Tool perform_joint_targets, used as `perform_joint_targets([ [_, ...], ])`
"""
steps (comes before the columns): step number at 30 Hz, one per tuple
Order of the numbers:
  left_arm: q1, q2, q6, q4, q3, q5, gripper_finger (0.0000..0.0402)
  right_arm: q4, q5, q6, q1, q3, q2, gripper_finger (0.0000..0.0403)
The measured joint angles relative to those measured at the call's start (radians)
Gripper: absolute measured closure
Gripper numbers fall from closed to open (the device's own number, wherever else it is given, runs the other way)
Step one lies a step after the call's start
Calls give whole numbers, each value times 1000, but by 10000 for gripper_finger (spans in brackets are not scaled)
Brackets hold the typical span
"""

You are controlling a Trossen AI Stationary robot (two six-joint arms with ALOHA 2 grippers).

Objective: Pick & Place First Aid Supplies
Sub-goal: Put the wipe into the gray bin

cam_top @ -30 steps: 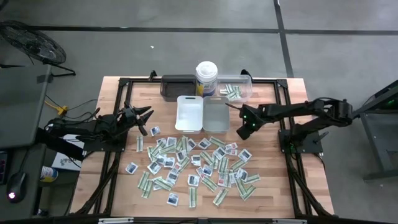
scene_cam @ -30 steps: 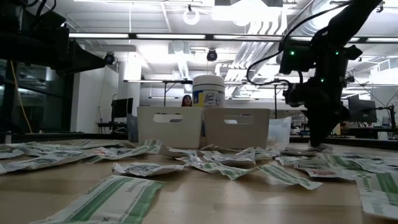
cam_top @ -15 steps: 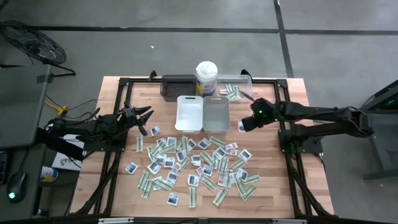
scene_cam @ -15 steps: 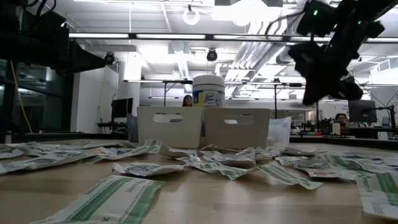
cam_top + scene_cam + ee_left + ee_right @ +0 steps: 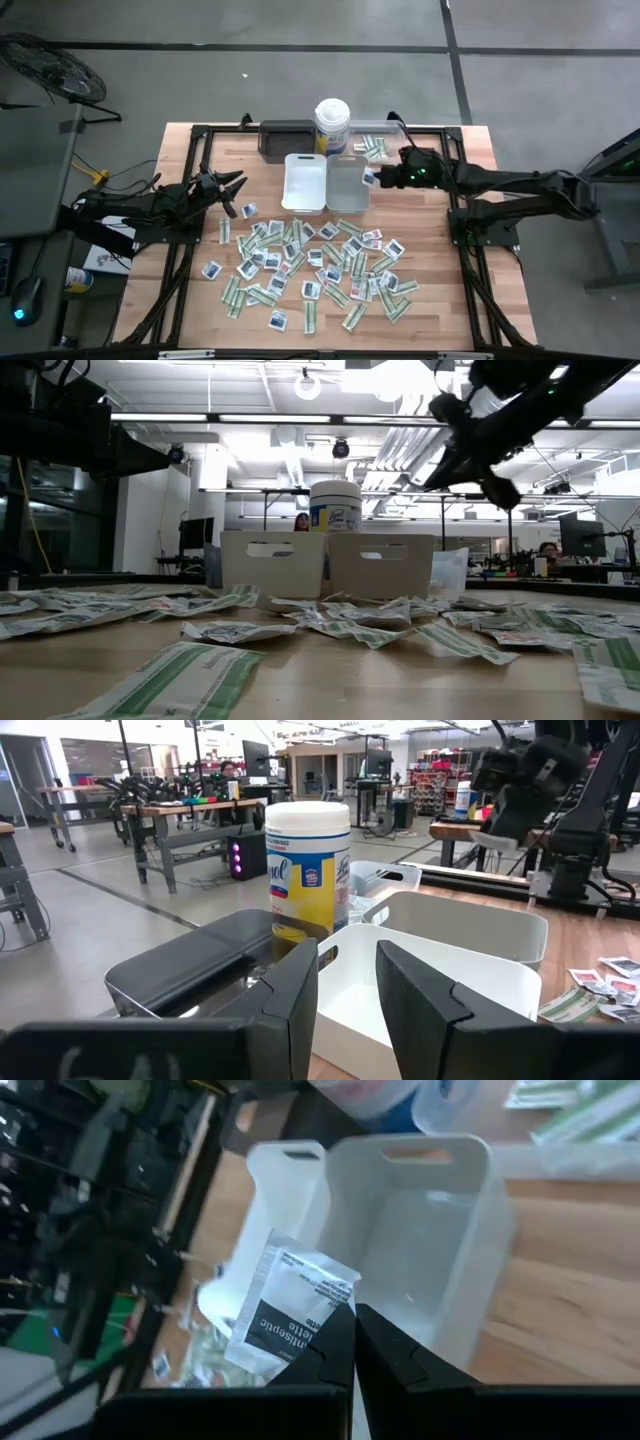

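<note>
Wooden bench from the high view: the right end effector was down among the loose first aid supplies a second ago, and now it's up and pulled toward the far edge, sitting over the grey tray with a white sachet pinched in its tips. My read is the pick is done and the drop is next. The clear tray by the far edge already has a few green strips in it. The left end effector waits near the left edge, unmoved.

Low view: the right arm has gone from reaching down to the packets to hanging high over the two trays, well clear of the pile.

Left wrist view: its fingers sit partly spread with nothing between them. The canister has a yellow and blue Lysol label.

Right wrist view: fingers pressed together on one corner of the sachet, which dangles above the grey tray. The dark panel has white print ending in "septic"; "Towelette" is my guess for the second line.
</note>
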Motion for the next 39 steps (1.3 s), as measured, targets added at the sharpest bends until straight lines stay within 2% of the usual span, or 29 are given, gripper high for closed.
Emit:
perform_joint_targets([
  [3,0,0,0,0,0,0,300,19,11,-22,-1,62,87,403],
  [6,0,0,0,0,0,0,300,-50,-7,-85,-16,170,181,403],
  [15,0,0,0,0,0,0,300,-528,-53,-315,-114,538,423,403],
  [19,0,0,0,0,0,0,300,-665,-61,-422,-147,649,510,403],
  [28,0,0,0,0,0,0,300,-659,-181,-518,-156,687,668,403],
  [33,0,0,0,0,0,0,300,-647,-179,-558,-131,683,707,398],
  [36,0,0,0,0,0,0,300,-626,-180,-579,-122,683,703,376],
  [39,0,0,0,0,0,0,300,-632,-184,-605,-121,683,691,337],
])
